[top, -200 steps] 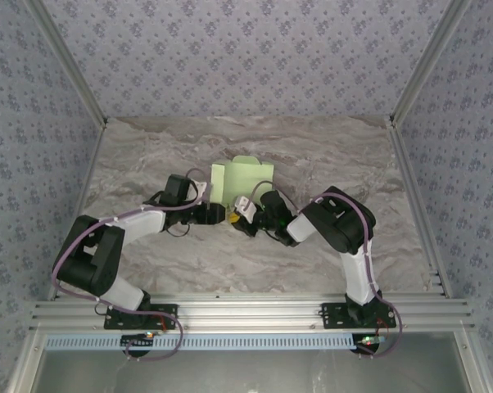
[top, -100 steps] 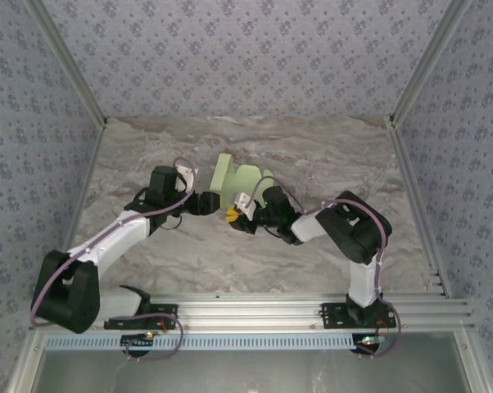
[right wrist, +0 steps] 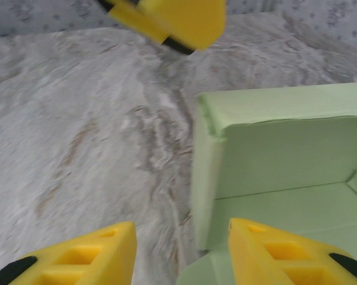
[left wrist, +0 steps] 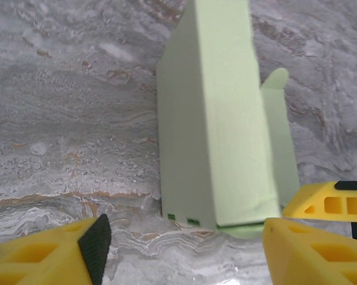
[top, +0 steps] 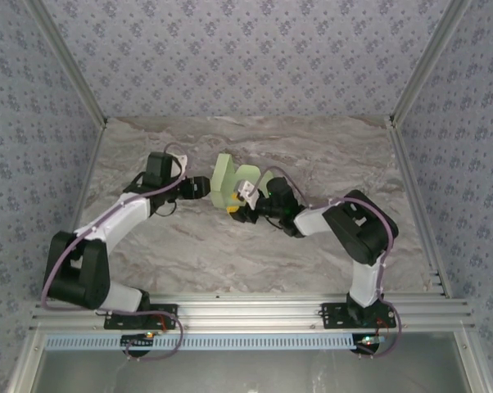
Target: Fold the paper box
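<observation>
Both grippers stand parted, gripping nothing — the left gripper [left wrist: 181, 249] and right gripper [right wrist: 181, 237] flank the half-erected pale-green thin-card paper box [left wrist: 214, 119]; next, likely, pressing a wall upright.

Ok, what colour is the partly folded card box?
The thin card box is plain pale green, clearest in the left wrist view.

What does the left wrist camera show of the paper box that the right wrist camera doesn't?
Left wrist: the paper box from outside, its closed tall wall and a rounded flap. Right wrist: its open inside, with walls meeting in a corner. Both: the marble table and yellow fingers standing apart.
</observation>
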Controlling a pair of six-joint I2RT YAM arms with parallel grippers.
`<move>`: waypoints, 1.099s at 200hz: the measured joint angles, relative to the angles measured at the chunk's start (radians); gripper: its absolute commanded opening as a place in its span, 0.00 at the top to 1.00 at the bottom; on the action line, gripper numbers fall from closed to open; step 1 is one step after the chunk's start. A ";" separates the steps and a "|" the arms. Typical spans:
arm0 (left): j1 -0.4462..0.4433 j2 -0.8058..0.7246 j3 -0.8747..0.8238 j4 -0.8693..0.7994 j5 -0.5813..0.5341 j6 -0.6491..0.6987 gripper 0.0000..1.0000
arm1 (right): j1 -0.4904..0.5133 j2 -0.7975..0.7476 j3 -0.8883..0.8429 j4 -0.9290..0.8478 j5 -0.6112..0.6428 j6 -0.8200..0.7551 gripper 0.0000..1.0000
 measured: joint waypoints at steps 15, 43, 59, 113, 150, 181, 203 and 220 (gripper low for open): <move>0.002 0.063 0.028 0.006 0.011 -0.011 0.34 | 0.011 0.027 0.036 0.008 0.046 0.024 0.51; 0.002 0.149 0.066 0.023 0.053 -0.023 0.35 | 0.058 0.061 0.079 0.030 0.142 0.057 0.51; 0.002 0.171 0.086 0.033 0.070 -0.027 0.35 | 0.083 0.074 0.084 0.054 0.190 0.083 0.51; 0.002 0.222 0.142 0.023 0.089 -0.015 0.35 | 0.119 0.119 0.095 0.121 0.301 0.166 0.51; 0.002 0.248 0.159 0.022 0.130 0.002 0.35 | 0.151 0.190 0.097 0.199 0.348 0.177 0.52; 0.001 0.274 0.183 0.018 0.160 0.022 0.36 | 0.153 0.232 0.100 0.200 0.366 0.190 0.53; -0.003 0.287 0.202 0.007 0.178 0.043 0.37 | 0.153 0.236 0.106 0.202 0.396 0.197 0.55; -0.007 0.287 0.202 0.002 0.191 0.054 0.39 | 0.156 0.239 0.106 0.218 0.415 0.200 0.57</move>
